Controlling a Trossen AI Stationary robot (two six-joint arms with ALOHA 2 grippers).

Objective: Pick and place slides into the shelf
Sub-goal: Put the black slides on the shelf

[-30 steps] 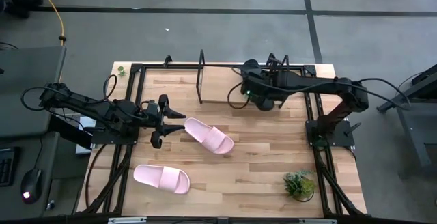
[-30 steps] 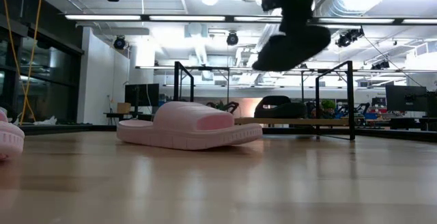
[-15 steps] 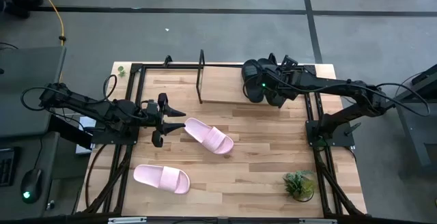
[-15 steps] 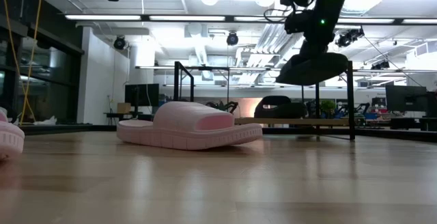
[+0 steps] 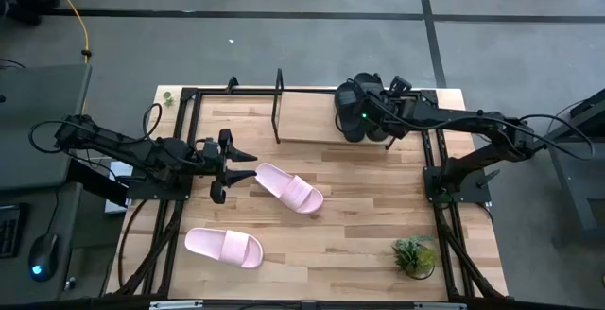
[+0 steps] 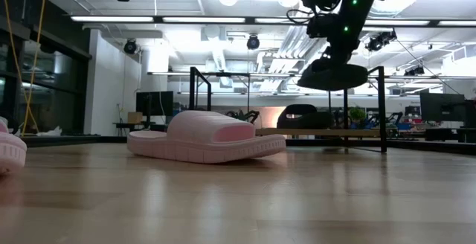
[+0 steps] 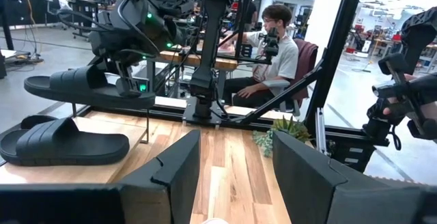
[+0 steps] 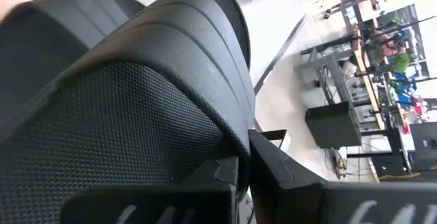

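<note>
pink slides (image 5: 289, 187) | black slides (image 7: 65, 139) | light wooden shelf board (image 7: 82, 173)

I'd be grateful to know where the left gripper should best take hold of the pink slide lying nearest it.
Probably the near side edge of the pink slide, beside its broad strap, coming in from the left gripper, which sits open close by. The slide lies flat, sole down, angled across the table.

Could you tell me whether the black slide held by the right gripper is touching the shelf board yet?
Apart. In the low view the held black slide hangs clear above the shelf board, with background visible between them.

Right claw (image 5: 375, 121) clamped; left claw (image 5: 244, 164) spread.
</note>
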